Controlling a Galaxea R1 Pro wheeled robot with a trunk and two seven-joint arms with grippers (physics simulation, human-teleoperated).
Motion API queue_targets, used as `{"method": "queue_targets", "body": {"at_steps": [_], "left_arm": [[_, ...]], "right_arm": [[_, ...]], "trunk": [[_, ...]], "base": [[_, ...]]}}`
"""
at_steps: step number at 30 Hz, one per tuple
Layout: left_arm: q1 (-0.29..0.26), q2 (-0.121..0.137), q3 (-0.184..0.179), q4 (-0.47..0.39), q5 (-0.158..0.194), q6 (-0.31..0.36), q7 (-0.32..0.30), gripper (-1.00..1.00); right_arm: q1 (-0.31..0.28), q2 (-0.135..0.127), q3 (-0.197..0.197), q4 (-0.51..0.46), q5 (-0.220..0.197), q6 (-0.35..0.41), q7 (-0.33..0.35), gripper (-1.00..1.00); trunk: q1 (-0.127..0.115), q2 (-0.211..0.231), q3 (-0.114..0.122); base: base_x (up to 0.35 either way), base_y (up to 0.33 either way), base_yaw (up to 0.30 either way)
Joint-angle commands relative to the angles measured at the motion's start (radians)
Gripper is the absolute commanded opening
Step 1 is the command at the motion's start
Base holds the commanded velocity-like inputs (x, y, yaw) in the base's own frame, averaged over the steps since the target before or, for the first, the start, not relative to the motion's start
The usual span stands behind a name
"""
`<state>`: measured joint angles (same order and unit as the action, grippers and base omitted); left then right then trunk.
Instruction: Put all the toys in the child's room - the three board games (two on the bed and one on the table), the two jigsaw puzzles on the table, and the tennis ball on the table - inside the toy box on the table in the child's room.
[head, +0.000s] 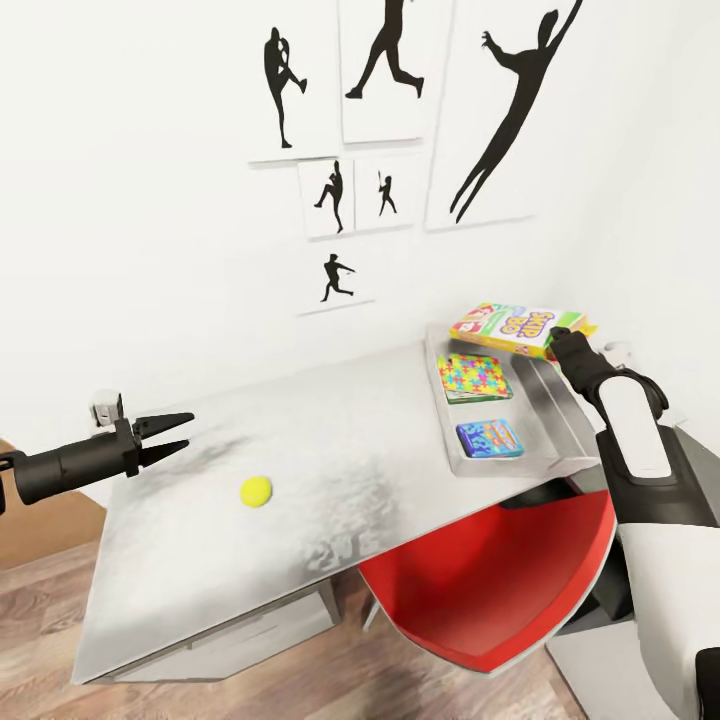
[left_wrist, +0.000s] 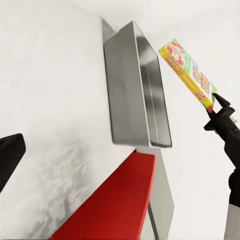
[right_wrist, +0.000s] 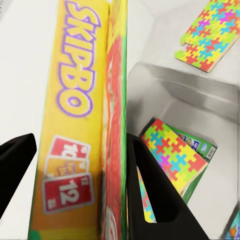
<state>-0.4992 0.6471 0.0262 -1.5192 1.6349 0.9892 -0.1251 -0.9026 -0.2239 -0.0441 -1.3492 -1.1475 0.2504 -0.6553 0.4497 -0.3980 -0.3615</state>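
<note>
At the table's (head: 330, 440) far end, the toy box (head: 560, 420) lies directly below the Skip-Bo box (head: 510, 328), clamped in the right gripper (head: 562, 342), long axis across the tray. The left gripper (head: 170, 437), jaws parted and empty, hovers nearer the tennis ball (head: 256, 491).

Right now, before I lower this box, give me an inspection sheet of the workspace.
Surface: grey table, mostly bare.
Job's things: toy box at the table's far right holds a puzzle box and a blue game box; the right wrist view shows a green-edged box under the puzzle and a second puzzle on the table beyond the tray. Tennis ball loose on the table.
Clutter: nothing seen.
Grippers: right gripper shut on the Skip-Bo box above the tray; left gripper open, empty.
Cables: nothing seen.
Surroundings: red chair, silhouette prints.
</note>
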Motion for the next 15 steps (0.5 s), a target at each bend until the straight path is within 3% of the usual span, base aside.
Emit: {"method": "queue_targets", "body": {"at_steps": [1,15], "left_arm": [[-0.001,0.000,0.001,0.001,-0.010,0.003,-0.010,1.00],[-0.001,0.000,0.000,0.001,-0.010,0.003,-0.010,1.00]], "right_arm": [[-0.001,0.000,-0.001,-0.001,-0.003,0.006,-0.006,-1.00],[-0.001,0.000,0.000,0.004,-0.002,0.004,-0.006,-1.00]], "trunk": [[0.000,-0.002,-0.002],[0.000,-0.002,-0.002]], "base": [[-0.135,0.122,0.000],[-0.046,0.041,0.000]]}}
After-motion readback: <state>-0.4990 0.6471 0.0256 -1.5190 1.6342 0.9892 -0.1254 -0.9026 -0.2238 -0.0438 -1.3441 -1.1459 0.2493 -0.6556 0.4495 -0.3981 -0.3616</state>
